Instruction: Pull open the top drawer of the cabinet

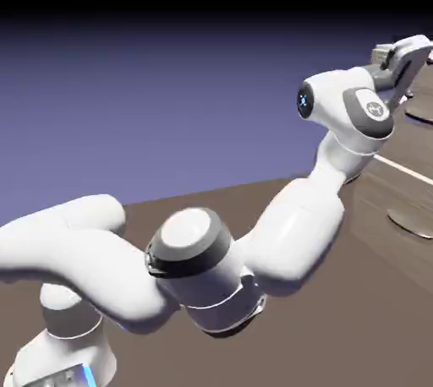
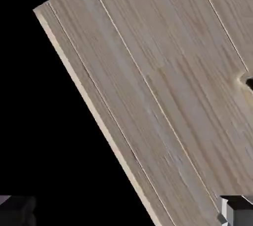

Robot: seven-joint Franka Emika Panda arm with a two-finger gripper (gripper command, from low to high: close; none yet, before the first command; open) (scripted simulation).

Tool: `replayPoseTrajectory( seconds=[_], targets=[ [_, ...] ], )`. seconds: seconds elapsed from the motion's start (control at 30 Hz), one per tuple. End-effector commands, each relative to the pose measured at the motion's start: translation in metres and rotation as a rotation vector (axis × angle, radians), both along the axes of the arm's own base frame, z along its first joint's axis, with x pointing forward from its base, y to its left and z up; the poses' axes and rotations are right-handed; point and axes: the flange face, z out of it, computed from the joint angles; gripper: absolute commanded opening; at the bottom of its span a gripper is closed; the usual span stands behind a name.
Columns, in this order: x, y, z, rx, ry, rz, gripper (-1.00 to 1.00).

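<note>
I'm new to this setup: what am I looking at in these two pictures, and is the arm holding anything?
The exterior view, from a fixed camera, shows a white robot arm standing on a brown table and reaching toward a wooden cabinet. The hand view comes from a camera on the arm's hand: light wood boards crossed by thin seams, beside blackness. The two grey fingertips at its bottom edge stand wide apart, with nothing gripped between them.
</note>
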Motion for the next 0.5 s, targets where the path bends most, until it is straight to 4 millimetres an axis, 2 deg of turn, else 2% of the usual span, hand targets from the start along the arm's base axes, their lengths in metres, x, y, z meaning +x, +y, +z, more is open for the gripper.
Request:
replayPoseTrajectory(
  seconds=[0.0, 0.13, 0.2, 0.47],
  targets=[
    [0.009, 0.01, -0.015, -0.063, 0.008, -0.006, 0.0],
    [0.04, 0.053, -0.077, -0.324, 0.039, -0.02, 0.0],
    [0.04, 0.054, -0.078, -0.328, 0.04, -0.02, 0.0],
    [0.09, 0.054, -0.078, -0.328, 0.04, -0.02, 0.0]
  ],
)
